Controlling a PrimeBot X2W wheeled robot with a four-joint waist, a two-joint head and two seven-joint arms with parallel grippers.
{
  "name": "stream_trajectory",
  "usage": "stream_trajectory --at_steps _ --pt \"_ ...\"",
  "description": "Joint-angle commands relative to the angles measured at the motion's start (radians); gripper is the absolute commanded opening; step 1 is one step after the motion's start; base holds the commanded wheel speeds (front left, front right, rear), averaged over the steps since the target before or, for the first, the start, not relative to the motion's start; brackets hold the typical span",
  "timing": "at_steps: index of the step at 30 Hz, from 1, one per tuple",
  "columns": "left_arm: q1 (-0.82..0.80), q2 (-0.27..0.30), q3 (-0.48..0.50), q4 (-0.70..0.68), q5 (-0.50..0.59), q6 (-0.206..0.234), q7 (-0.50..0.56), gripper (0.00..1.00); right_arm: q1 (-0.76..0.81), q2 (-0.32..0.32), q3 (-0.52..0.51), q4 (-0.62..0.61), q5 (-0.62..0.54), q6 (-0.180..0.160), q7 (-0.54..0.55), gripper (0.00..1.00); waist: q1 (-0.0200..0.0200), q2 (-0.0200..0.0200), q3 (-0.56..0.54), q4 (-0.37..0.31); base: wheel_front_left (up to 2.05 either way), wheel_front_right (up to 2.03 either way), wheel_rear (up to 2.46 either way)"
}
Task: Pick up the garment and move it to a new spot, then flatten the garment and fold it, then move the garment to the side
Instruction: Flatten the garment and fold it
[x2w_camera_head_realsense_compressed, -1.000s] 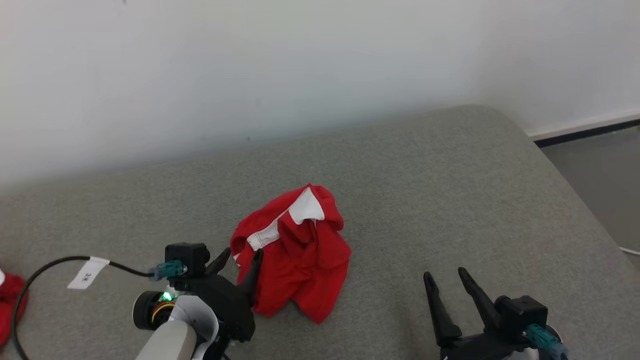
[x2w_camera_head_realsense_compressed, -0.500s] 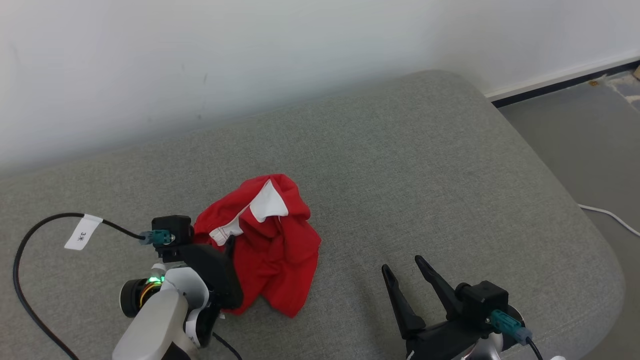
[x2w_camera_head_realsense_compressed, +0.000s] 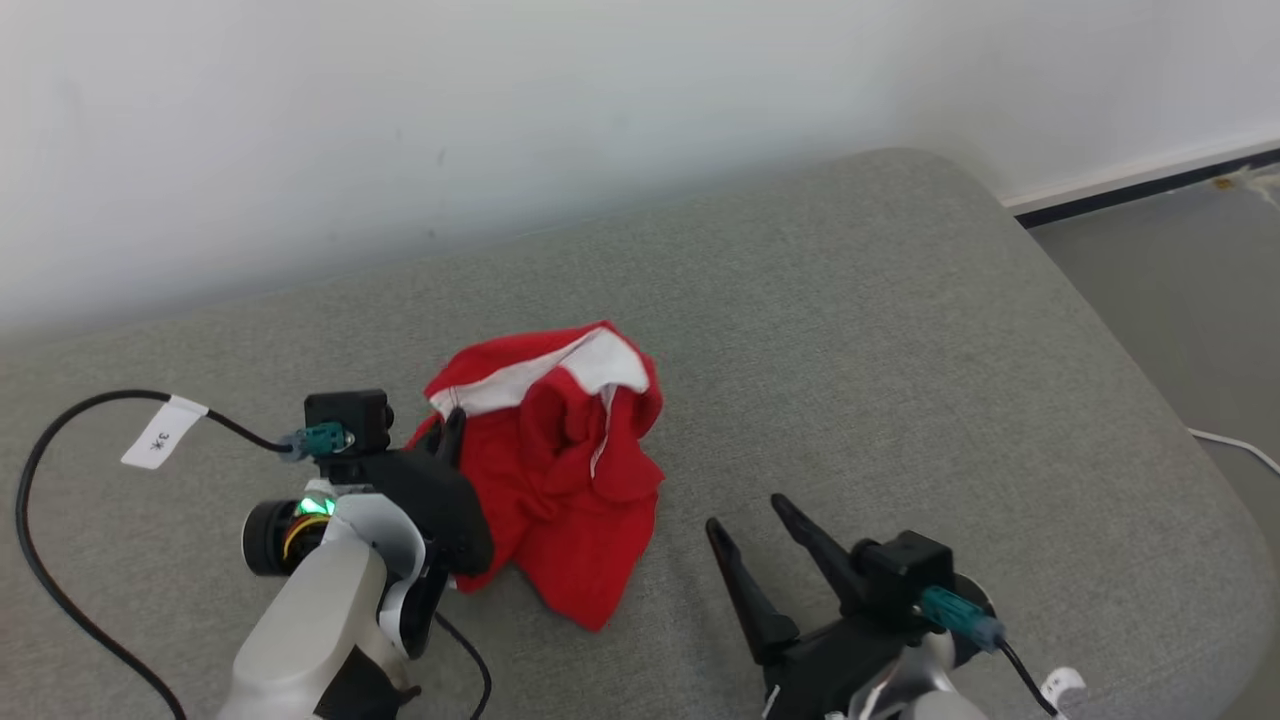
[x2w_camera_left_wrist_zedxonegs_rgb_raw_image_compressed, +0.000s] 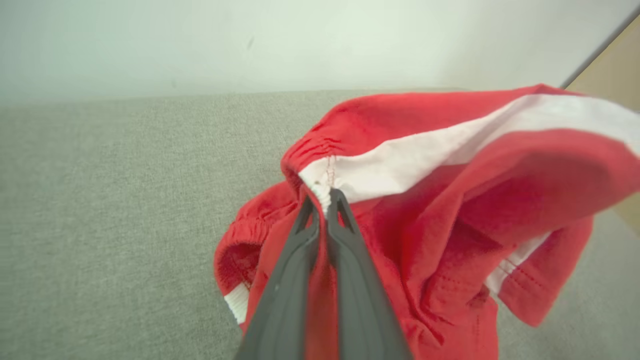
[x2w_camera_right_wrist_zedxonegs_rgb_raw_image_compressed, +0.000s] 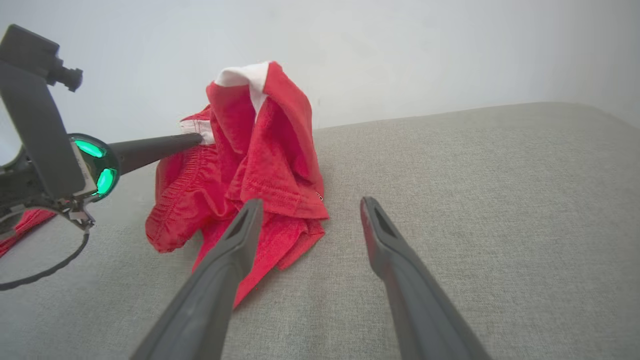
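The garment (x2w_camera_head_realsense_compressed: 560, 450) is red with white bands, crumpled on the grey cushion (x2w_camera_head_realsense_compressed: 850, 330). My left gripper (x2w_camera_head_realsense_compressed: 452, 422) is shut on the white waistband at the garment's left edge. In the left wrist view the two fingers of the left gripper (x2w_camera_left_wrist_zedxonegs_rgb_raw_image_compressed: 324, 197) pinch the gathered band of the garment (x2w_camera_left_wrist_zedxonegs_rgb_raw_image_compressed: 440, 200). My right gripper (x2w_camera_head_realsense_compressed: 745, 512) stands open to the right of the cloth, nothing between its fingers. The right wrist view has the right gripper (x2w_camera_right_wrist_zedxonegs_rgb_raw_image_compressed: 310, 207) just in front of the garment (x2w_camera_right_wrist_zedxonegs_rgb_raw_image_compressed: 255, 155), and the left gripper (x2w_camera_right_wrist_zedxonegs_rgb_raw_image_compressed: 197, 140) holding the band.
A white wall (x2w_camera_head_realsense_compressed: 500, 120) runs along the cushion's far edge. The cushion's rounded right edge drops to a grey floor (x2w_camera_head_realsense_compressed: 1180, 260) with a white cable (x2w_camera_head_realsense_compressed: 1235, 448). A black cable with a white tag (x2w_camera_head_realsense_compressed: 160, 438) loops at the left. Another red cloth (x2w_camera_right_wrist_zedxonegs_rgb_raw_image_compressed: 22, 225) lies far left.
My left gripper has closed on the garment's white waistband. The head camera has shifted, so the whole scene has moved. The right gripper stays open.
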Motion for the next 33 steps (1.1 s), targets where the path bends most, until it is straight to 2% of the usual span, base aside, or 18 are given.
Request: stream_trajectory --at_steps 1,7,13,19,20,21,22,27,33 --pt "-0.021 -0.003 -0.007 -0.008 0.017 -0.005 -0.026 0.00 -0.022 0.000 0.012 0.012 0.006 -0.002 0.014 1.00 -0.0001 -0.0001 -0.005 0.013 0.00 0.00 0.00" --pt "-0.034 -0.018 -0.037 -0.027 0.007 -0.018 -0.040 0.00 -0.110 -0.001 0.043 0.072 0.034 -0.002 0.065 1.00 -0.0001 -0.0001 -0.021 0.043 0.00 0.00 0.00" --pt "0.016 -0.033 -0.076 -0.069 -0.030 -0.034 -0.021 0.00 -0.169 -0.001 -0.054 0.218 -0.047 -0.002 0.141 1.00 -0.0001 -0.0001 -0.036 0.093 0.00 0.00 0.00" --pt "0.128 -0.037 -0.118 -0.117 -0.125 -0.042 0.080 0.00 -0.150 -0.001 -0.165 0.287 -0.076 -0.002 0.153 1.00 -0.0001 -0.0001 -0.056 0.156 0.00 0.00 0.00" --pt "0.144 -0.034 -0.117 -0.122 -0.132 -0.042 0.085 0.31 -0.146 -0.001 -0.175 0.289 -0.080 -0.002 0.154 1.00 -0.0001 -0.0001 -0.059 0.163 0.00 0.00 0.00" --pt "0.157 -0.025 -0.110 -0.127 -0.136 -0.040 0.078 0.76 -0.142 -0.001 -0.187 0.289 -0.085 -0.002 0.156 1.00 -0.0001 -0.0001 -0.062 0.169 0.00 0.00 0.00" --pt "0.167 -0.017 -0.105 -0.133 -0.139 -0.029 0.070 1.00 -0.142 -0.001 -0.198 0.288 -0.089 -0.002 0.156 1.00 -0.0001 -0.0001 -0.064 0.174 0.00 0.00 0.00" --pt "0.203 -0.011 -0.082 -0.177 -0.170 -0.013 0.074 1.00 -0.134 -0.001 -0.243 0.265 -0.118 -0.002 0.162 1.00 -0.0001 -0.0001 -0.073 0.189 0.00 0.00 0.00" --pt "0.214 -0.005 -0.088 -0.281 -0.200 -0.021 0.140 1.00 -0.118 -0.001 -0.269 0.222 -0.137 -0.002 0.181 1.00 -0.0001 -0.0001 -0.076 0.201 0.00 0.00 0.00"
